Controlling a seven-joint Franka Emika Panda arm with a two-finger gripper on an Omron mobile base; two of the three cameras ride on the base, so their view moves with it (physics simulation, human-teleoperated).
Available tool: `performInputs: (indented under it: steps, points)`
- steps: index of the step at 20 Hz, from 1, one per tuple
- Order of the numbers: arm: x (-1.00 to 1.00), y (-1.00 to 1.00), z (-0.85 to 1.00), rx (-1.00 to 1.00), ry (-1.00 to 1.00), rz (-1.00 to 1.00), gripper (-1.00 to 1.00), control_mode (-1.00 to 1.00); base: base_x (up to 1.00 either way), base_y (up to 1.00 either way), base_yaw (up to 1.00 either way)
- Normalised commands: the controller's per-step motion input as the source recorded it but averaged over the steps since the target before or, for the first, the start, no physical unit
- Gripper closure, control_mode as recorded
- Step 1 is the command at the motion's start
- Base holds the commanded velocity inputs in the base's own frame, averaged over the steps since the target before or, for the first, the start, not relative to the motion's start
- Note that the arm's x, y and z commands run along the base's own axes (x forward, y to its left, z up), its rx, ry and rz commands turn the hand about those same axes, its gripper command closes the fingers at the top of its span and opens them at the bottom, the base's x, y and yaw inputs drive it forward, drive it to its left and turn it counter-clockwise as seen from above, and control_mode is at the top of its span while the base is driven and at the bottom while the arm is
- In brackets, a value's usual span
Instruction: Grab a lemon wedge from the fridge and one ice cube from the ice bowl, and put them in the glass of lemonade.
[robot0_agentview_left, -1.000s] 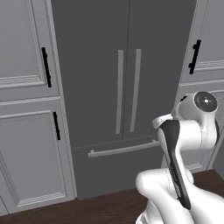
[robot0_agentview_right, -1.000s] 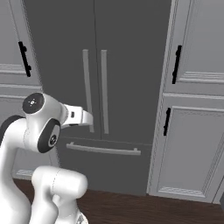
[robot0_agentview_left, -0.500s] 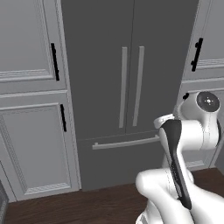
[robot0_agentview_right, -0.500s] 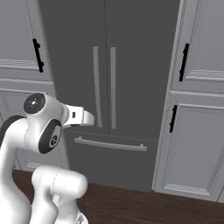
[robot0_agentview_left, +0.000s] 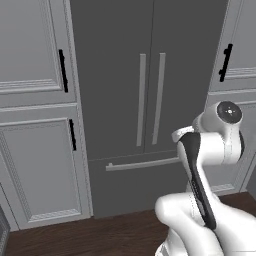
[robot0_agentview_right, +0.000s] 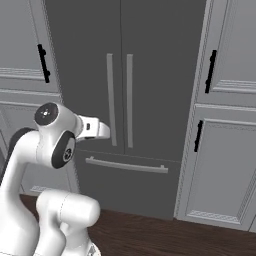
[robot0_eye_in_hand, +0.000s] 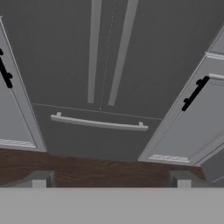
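Note:
The fridge stands straight ahead, tall and dark grey, with both doors shut. Two long light-grey bar handles run down its middle, and a horizontal drawer handle lies below them. The same fridge fills the middle of the right base view. My gripper is open with nothing between its fingertips, and it faces the fridge from a distance, above the floor. The arm is folded close to the base. The lemon wedge, the ice bowl and the glass of lemonade are out of view.
Lighter grey panelled cabinets with black handles flank the fridge on the left, and more cabinets stand on the right. Dark wooden floor lies between the base and the fridge.
The whole picture has slid to the right in both base views, so the base has moved. The arm has shifted a little in its folded pose and the gripper stays open.

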Motion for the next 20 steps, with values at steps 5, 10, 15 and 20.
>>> performInputs:
  steps: [5, 10, 15, 20]
  points:
    - [0.34, -0.02, 0.00, 0.01, 0.00, 0.01, -1.00, -1.00, 0.00, 0.00, 0.00]
    - [0.41, -0.05, 0.00, 0.00, -0.12, 0.01, -1.00, -1.00, 0.00, 0.00, 0.00]
    - [0.55, -0.10, 0.13, 0.01, -0.14, 0.01, -1.00, -1.00, 0.00, 0.00, 0.00]
    - [0.62, -0.02, 0.31, 0.03, -0.06, 0.00, -1.00, -1.00, 0.00, 0.00, 0.00]
